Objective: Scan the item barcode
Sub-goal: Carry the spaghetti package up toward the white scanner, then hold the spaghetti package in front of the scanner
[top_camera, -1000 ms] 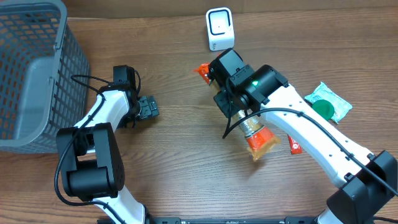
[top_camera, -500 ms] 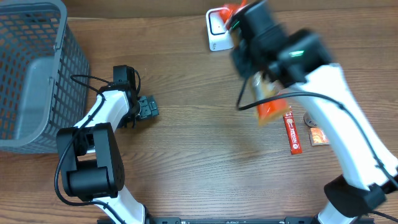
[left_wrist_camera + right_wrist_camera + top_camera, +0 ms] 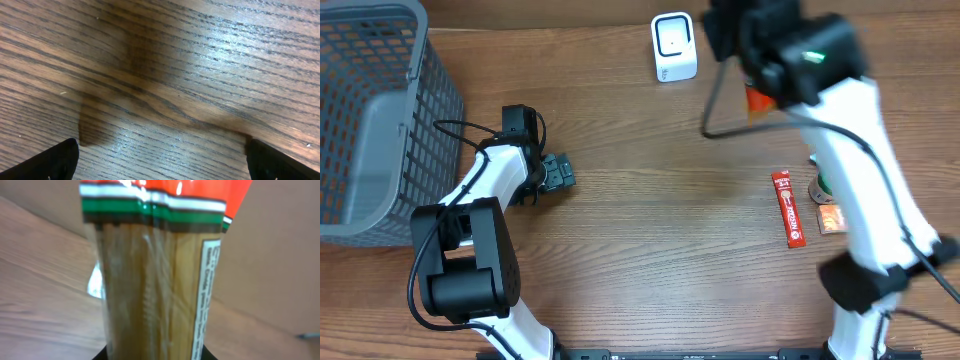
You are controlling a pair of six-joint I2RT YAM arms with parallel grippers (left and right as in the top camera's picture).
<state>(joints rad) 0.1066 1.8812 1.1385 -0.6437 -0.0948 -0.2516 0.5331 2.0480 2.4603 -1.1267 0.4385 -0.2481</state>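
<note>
Between the right fingers (image 3: 112, 356) we hold the packet (image 3: 150, 280) upright: a clear sleeve of pale sticks, with orange, white and green bands at one end. The fingers stand narrow, closed around its middle. A printed label strip runs along one edge of the packet, but it is too blurred for us to tell whether the barcode is there.

The scanner (image 3: 674, 47) stands on the bench (image 3: 650, 250), beside these fingers on the left arm's side and below them, since the arm is raised. The left fingers (image 3: 60, 160) are spread wide over bare wood with nothing between them, well apart from the work.

To do this step well, we judge that we should first find the barcode. We would then turn the wrist until that face looks squarely at the scanner's window, bring it near and hold it steady. The film is glossy, so a slight tilt may help against glare. The grip sits near the middle, but a quick swing could make the top sway.
</note>
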